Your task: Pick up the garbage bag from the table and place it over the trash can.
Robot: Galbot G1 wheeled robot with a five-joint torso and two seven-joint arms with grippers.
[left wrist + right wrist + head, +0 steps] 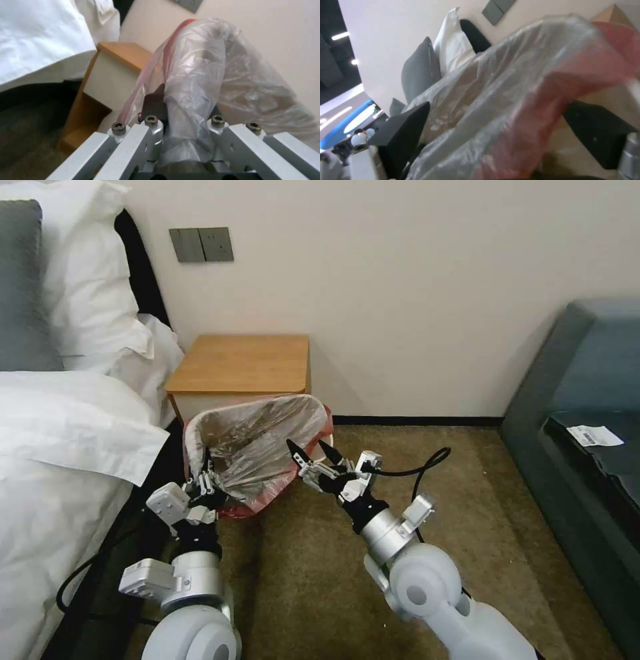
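The garbage bag [260,440] is clear crinkly plastic with red edges, and it lies draped over the mouth of the trash can [192,447] on the carpet in front of the table [240,363]. The tabletop is bare. My left gripper [208,481] is at the can's near-left rim, shut on the bag [200,75] where it wraps the rim. At the can's right side, my right gripper [313,450] is open, with the bag's red edge [520,87] lying between its spread fingers [403,132].
A bed with white linen [67,447] runs along the left, close to the left arm. A dark teal sofa [587,433] fills the right. Brown carpet [467,480] lies open between them. A grey switch plate [201,245] is on the wall.
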